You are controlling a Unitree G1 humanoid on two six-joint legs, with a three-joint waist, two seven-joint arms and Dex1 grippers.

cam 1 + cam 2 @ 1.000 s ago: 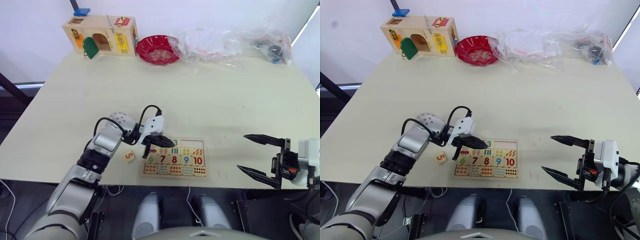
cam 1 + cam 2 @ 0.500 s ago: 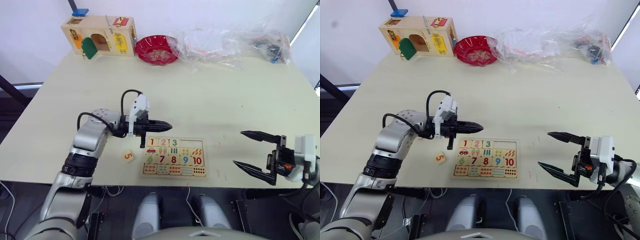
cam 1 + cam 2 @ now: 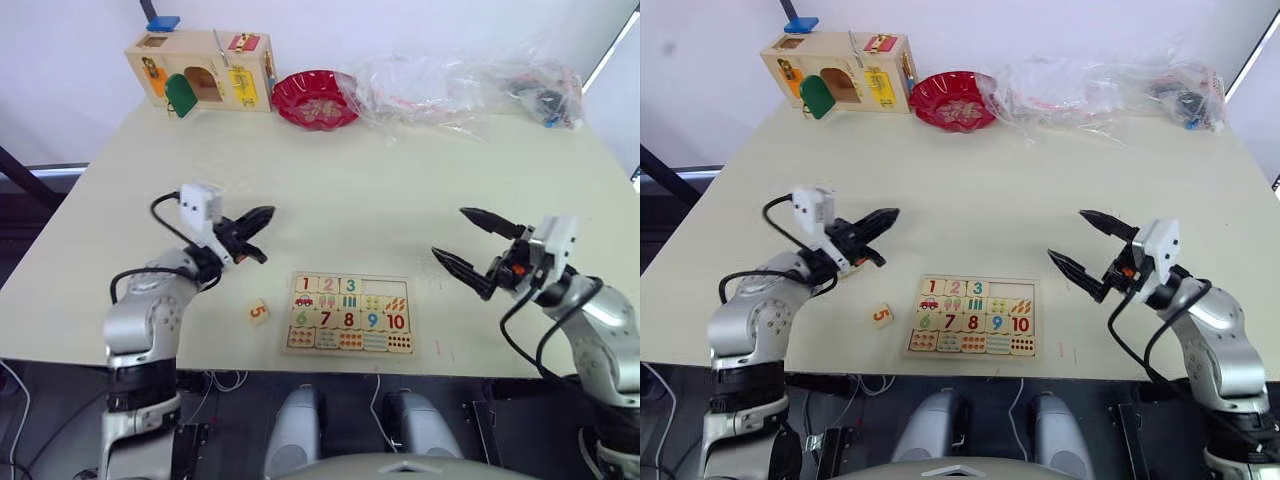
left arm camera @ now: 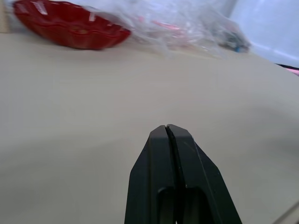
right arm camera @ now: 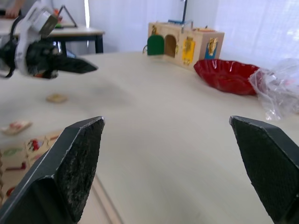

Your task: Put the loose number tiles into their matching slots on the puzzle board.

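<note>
Lying flat near the counter's [image 3: 400, 200] front edge, the puzzle board [image 3: 350, 314] shows 1, 2 and 3 seated in its top row; a loose 5 tile [image 3: 258, 312] rests just left of it, apart; the left gripper [image 3: 258, 216] hovers pinched closed and empty; the right gripper [image 3: 462, 244] hangs spread wide right of the board.

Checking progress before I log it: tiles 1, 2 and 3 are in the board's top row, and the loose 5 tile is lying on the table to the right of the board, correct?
Not quite. The 5 tile lies on the table to the left of the puzzle board, as the left eye view shows. Tiles 1, 2 and 3 do sit in the top row.
</note>
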